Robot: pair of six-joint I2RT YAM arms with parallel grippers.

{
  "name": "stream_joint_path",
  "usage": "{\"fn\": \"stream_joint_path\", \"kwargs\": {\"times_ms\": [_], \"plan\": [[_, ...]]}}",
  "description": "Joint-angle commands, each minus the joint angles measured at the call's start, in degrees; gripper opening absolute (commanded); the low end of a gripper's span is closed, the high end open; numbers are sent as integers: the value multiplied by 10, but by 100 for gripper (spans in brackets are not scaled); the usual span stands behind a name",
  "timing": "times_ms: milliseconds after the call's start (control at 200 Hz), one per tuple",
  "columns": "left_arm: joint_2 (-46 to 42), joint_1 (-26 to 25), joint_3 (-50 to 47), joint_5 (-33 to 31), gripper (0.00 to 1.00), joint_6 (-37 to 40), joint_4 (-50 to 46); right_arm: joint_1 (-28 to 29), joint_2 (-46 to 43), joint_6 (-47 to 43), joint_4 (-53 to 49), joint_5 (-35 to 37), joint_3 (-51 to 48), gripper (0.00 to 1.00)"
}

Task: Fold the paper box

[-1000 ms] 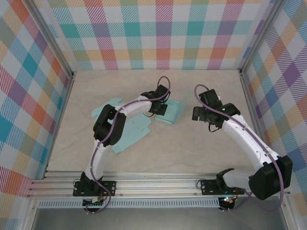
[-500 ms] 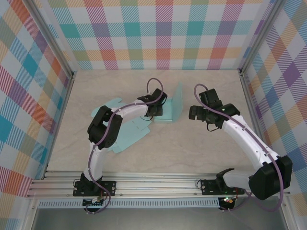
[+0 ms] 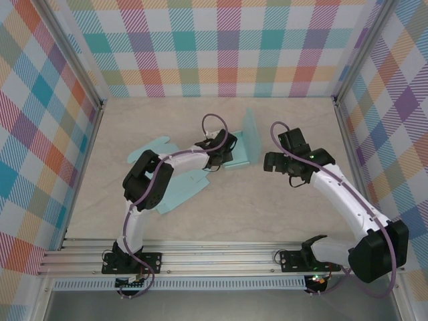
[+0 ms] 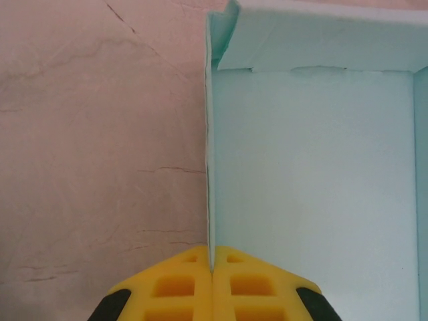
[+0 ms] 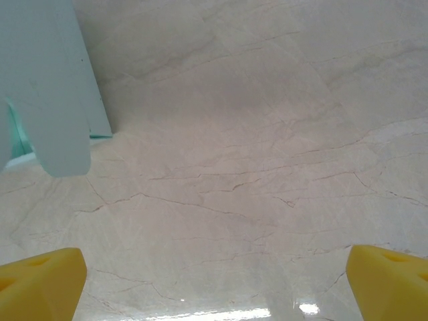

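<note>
Pinching paper box (image 4: 314,167), left end effector (image 4: 212,269)

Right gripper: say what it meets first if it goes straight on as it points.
Probably the table; the right gripper is open and aimed at bare marble, with the paper box flap off to one side. Depth is unclear.
</note>
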Motion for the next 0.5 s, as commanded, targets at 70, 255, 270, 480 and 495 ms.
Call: {"fn": "stream_joint_path", "kwargs": {"times_ms": [70, 255, 270, 480, 495], "plan": [[-8, -17, -17, -2, 13, -44, 25, -3, -13, -2, 8, -10, -8, 100], [-4, -19, -24, 23, 23, -51, 49, -3, -15, 5, 10, -11, -15, 100], [-4, -19, -24, 24, 24, -49, 51, -3, -16, 6, 9, -12, -15, 100], [-40, -19, -54, 22, 38, -37, 70, -3, -20, 17, 8, -14, -19, 100], [-44, -19, -57, 21, 40, -35, 71, -3, -21, 18, 8, -15, -19, 100]]}}
